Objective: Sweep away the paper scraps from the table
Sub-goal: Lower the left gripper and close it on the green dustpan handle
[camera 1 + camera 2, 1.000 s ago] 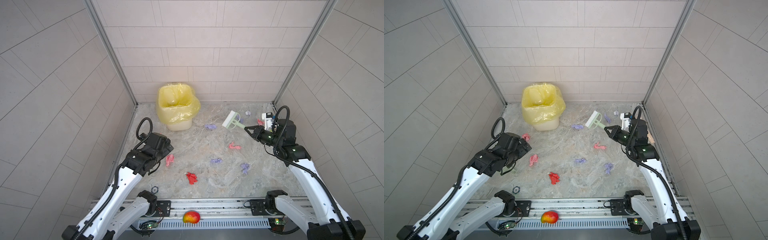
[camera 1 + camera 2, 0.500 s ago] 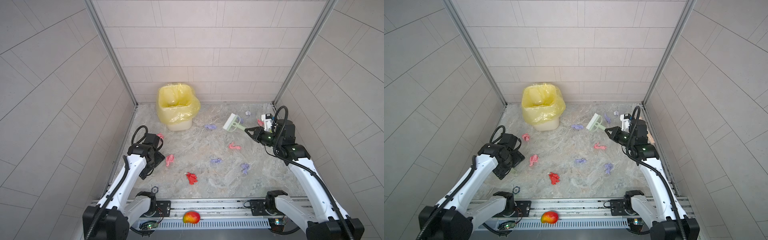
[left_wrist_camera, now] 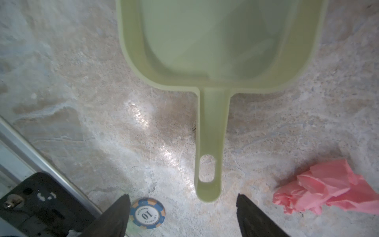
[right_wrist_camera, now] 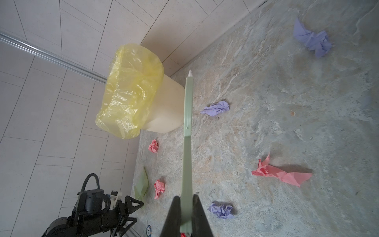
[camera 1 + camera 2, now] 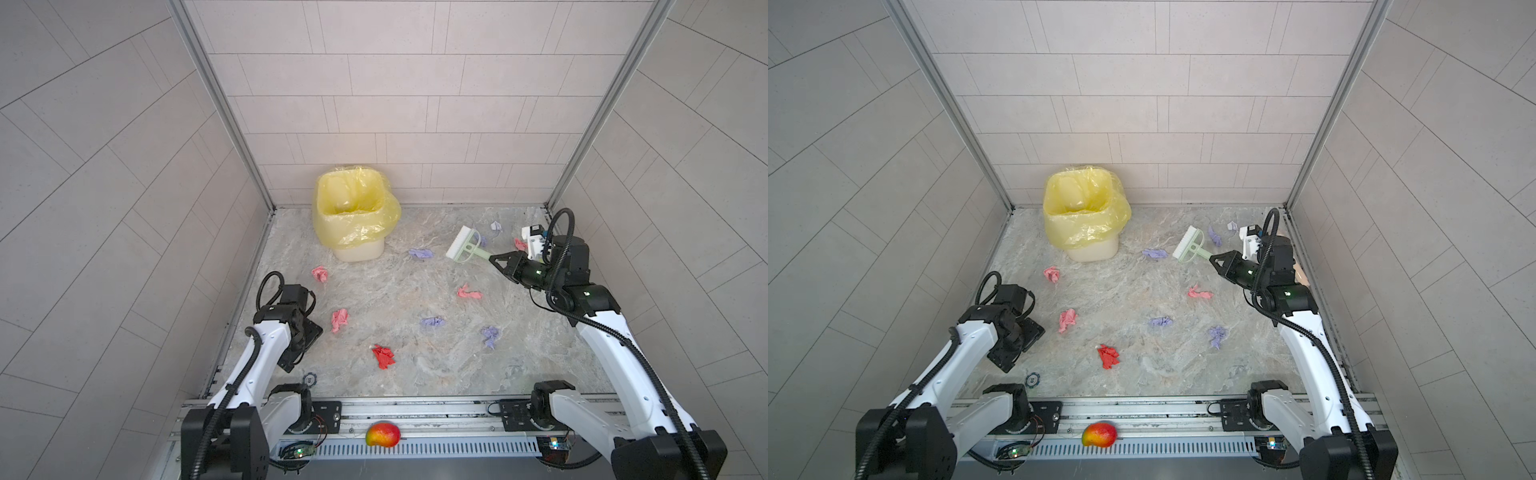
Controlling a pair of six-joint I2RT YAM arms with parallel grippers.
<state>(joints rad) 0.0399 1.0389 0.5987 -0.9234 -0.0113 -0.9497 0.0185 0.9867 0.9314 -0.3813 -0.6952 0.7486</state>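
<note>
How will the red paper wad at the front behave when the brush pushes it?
The red paper wad is loosely crumpled with ragged edges, so probably light: likely to skid or tumble across the table rather than roll straight. It should crush, not break. The brush bristles may flick it aside.

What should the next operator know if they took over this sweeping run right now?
Left gripper: open, fingertips either side of the handle end of the green dustpan, not closed on it. The dustpan lies flat on the table near its left edge.
Right gripper: shut on the handle of the brush, with the brush head over the far right of the table.
Paper scraps: about ten, scattered across the table; none in the dustpan.
Done: brush picked up.
Left: grasp the dustpan, sweep the scraps into it, then probably empty it into the yellow-lined bin.
</note>
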